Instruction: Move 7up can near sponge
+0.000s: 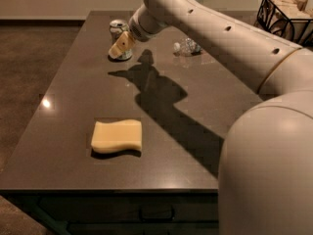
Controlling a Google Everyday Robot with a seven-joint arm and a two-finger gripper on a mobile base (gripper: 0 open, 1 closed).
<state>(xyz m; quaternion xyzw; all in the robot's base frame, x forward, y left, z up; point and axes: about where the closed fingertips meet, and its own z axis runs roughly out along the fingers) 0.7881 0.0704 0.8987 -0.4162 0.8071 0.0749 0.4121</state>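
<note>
The 7up can stands upright at the far left of the dark table, its silver top showing and its lower part hidden behind the gripper. My gripper is right in front of the can, its cream fingers over the can's body. The pale yellow sponge lies flat near the table's front edge, well apart from the can and toward me.
A clear plastic water bottle lies on its side right of the can. A wire basket stands at the far right. My white arm crosses the right half of the view and casts a shadow on the table's middle.
</note>
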